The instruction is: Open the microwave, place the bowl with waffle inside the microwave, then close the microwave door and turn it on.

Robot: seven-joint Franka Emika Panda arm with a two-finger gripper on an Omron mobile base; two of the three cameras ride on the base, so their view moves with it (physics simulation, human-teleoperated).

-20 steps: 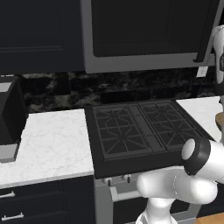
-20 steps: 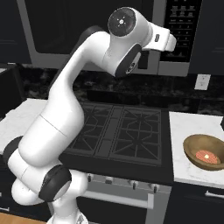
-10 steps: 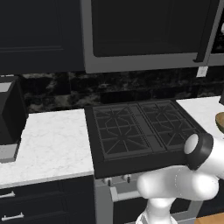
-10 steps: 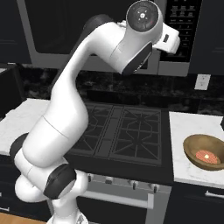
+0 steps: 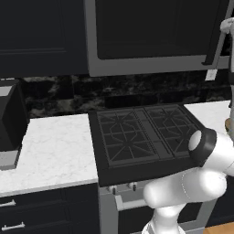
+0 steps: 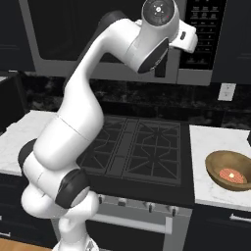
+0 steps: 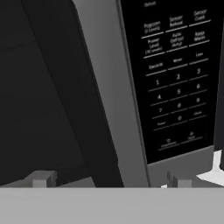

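Right base view has the microwave (image 6: 117, 39) mounted above the black stovetop (image 6: 135, 149), its dark glass microwave door (image 6: 93, 29) closed, with the white arm raised so the gripper (image 6: 160, 68) sits right in front of the door's handle edge beside the keypad (image 6: 202, 32). Hand view looks closely at that keypad (image 7: 175, 83) and the dark bar handle (image 7: 83, 100), and the fingertips (image 7: 41, 178) stand well apart, holding nothing; the bowl (image 6: 230, 170), with the waffle (image 6: 232, 175) in it, rests on the white counter (image 6: 218, 147) right of the stove
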